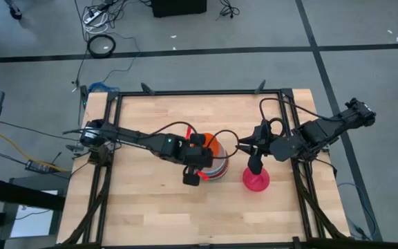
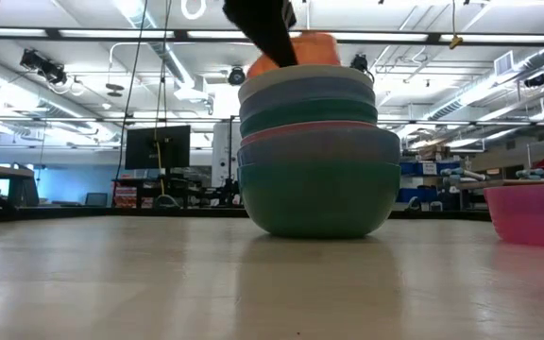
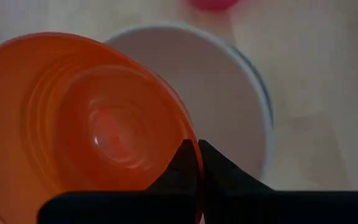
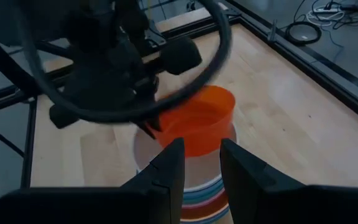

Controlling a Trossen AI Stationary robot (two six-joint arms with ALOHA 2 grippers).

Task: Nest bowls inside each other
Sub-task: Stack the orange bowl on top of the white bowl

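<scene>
1. Orange bowl (image 3: 86, 124) sits tilted in my left tool (image 3: 197, 163), whose fingers are pinched together on its rim, just above the stack (image 2: 317, 156).
2. I see the stack of nested bowls standing at the middle of the desk (image 1: 144, 207), teal outermost at the bottom, a white bowl (image 3: 222, 93) open at the top.
3. My orange bowl overlaps the white bowl's rim on one side; I cannot tell whether they touch.
4. My right tool (image 1: 254, 166) hangs behind the magenta bowl (image 1: 256, 180), which rests on the desk just beside the stack, apart from it.
5. Its fingers (image 4: 166, 168) stand partly apart with nothing between them.
</scene>
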